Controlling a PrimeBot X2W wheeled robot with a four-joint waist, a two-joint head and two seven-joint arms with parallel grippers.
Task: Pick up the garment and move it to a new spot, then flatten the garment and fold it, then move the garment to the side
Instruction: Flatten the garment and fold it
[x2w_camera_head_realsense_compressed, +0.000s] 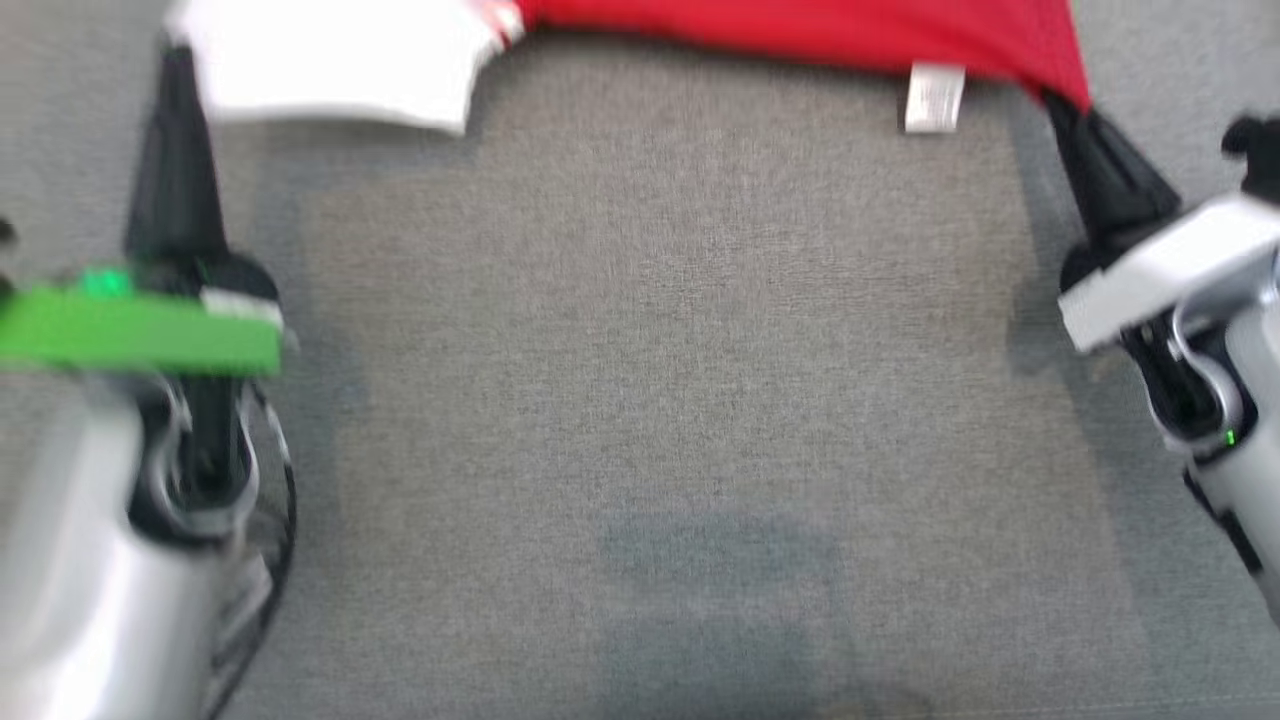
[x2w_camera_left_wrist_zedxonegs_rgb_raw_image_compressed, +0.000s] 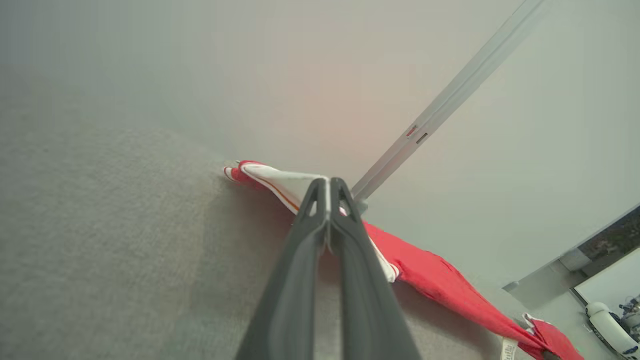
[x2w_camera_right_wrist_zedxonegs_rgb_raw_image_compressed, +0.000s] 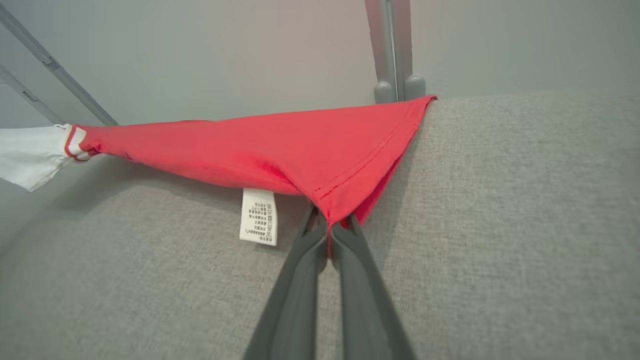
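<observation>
Two grippers, both clamped tight on cloth. Grey fabric surface (x2w_camera_head_realsense_compressed: 650, 400) lies nearest, under everything. Left gripper (x2w_camera_left_wrist_zedxonegs_rgb_raw_image_compressed: 328, 184) has its fingers pressed together on the white part (x2w_camera_head_realsense_compressed: 340, 60) of the garment (x2w_camera_head_realsense_compressed: 780, 25). Right gripper (x2w_camera_right_wrist_zedxonegs_rgb_raw_image_compressed: 330, 225) has its fingers closed on a red hemmed corner. The garment hangs stretched between them over the far side of the surface, possibly touching it at the back; the head view is blurry. White care label (x2w_camera_right_wrist_zedxonegs_rgb_raw_image_compressed: 258, 216) dangles near the right gripper. Pale wall (x2w_camera_right_wrist_zedxonegs_rgb_raw_image_compressed: 225, 50) behind.
</observation>
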